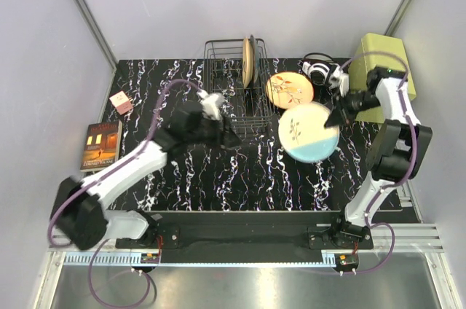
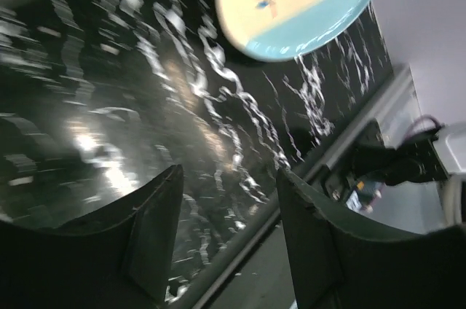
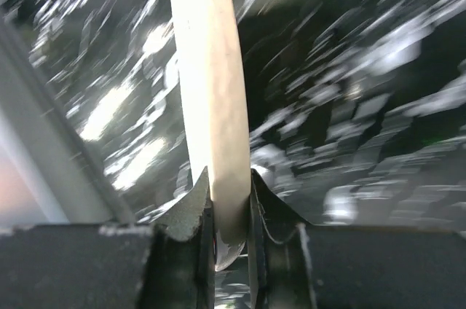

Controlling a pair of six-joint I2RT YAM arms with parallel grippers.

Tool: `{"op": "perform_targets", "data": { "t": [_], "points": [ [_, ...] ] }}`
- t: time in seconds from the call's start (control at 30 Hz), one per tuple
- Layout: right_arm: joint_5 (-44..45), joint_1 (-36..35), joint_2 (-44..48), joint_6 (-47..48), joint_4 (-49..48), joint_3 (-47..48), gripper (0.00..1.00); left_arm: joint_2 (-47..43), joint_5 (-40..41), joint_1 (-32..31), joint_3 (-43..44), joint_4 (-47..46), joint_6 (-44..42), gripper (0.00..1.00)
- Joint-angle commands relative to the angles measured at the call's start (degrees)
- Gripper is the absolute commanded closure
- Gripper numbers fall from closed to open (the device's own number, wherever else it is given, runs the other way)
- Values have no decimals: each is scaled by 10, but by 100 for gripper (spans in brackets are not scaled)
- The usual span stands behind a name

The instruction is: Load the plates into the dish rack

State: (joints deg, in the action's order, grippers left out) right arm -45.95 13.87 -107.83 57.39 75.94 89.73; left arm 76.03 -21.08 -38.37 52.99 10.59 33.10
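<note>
My right gripper (image 1: 336,116) is shut on the rim of the cream plate with a light-blue segment (image 1: 308,131) and holds it above the table, right of the black wire dish rack (image 1: 234,90). In the right wrist view the plate's edge (image 3: 211,105) stands between my fingers (image 3: 191,207). The plate also shows in the left wrist view (image 2: 298,3). An orange plate (image 1: 248,60) stands upright in the rack. Another orange plate with a branch pattern (image 1: 289,89) lies flat right of the rack. My left gripper (image 1: 234,136) is open and empty at the rack's front edge. The dark teal plate stands upright in the rack, just right of the orange one.
A yellow-green box (image 1: 386,68) and black-and-white headphones (image 1: 320,70) sit at the back right. A book (image 1: 100,146) and a small pink card (image 1: 121,102) lie at the left. Grey walls close in on both sides.
</note>
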Motion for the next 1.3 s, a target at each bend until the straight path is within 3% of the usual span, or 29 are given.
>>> {"op": "perform_targets", "data": {
  "t": [0.0, 0.07, 0.17, 0.27, 0.33, 0.4, 0.43, 0.6, 0.63, 0.73, 0.8, 0.93, 1.03, 1.1, 1.17, 1.27],
  "points": [
    [-45, -36, 75, -53, 150, 161, 100, -86, 21, 93, 10, 107, -127, 42],
    [-41, -73, 72, -82, 155, 226, 100, -98, 36, 122, 39, 122, -162, 43],
    [-34, -113, 43, -180, 144, 411, 100, -112, 60, 151, 72, 110, -209, 43],
    [-8, -134, -11, -366, 102, 574, 100, -125, 75, 180, 77, 98, -209, 43],
    [16, -158, -38, -514, 28, 634, 100, -141, 78, 197, 75, 86, -209, 43],
    [183, -224, -37, -644, -75, 667, 100, -166, 83, 205, 61, 74, -209, 42],
    [248, -247, -28, -655, -106, 663, 100, -177, 87, 215, 50, 66, -206, 42],
    [540, -427, -4, -622, -290, 559, 100, -235, 77, 256, 21, 63, -183, 42],
    [646, -453, -11, -616, -313, 542, 100, -243, 81, 262, 11, 64, -185, 42],
    [789, -510, -68, -597, -358, 586, 100, -276, 87, 271, -8, 65, -189, 42],
    [806, -519, -117, -628, -359, 645, 100, -295, 86, 283, -22, 65, -185, 42],
    [849, -537, -163, -649, -423, 668, 100, -323, 80, 296, -53, 64, -171, 42],
    [949, -575, -203, -575, -532, 671, 100, -344, 70, 305, -77, 62, -161, 42],
    [995, -592, -242, -476, -623, 680, 100, -358, 68, 312, -91, 63, -154, 42],
    [1032, -604, -265, -429, -669, 693, 100, -372, 67, 315, -98, 63, -151, 42],
    [1026, -607, -295, -431, -671, 708, 100, -389, 68, 320, -110, 65, -151, 42]
  ]
}}
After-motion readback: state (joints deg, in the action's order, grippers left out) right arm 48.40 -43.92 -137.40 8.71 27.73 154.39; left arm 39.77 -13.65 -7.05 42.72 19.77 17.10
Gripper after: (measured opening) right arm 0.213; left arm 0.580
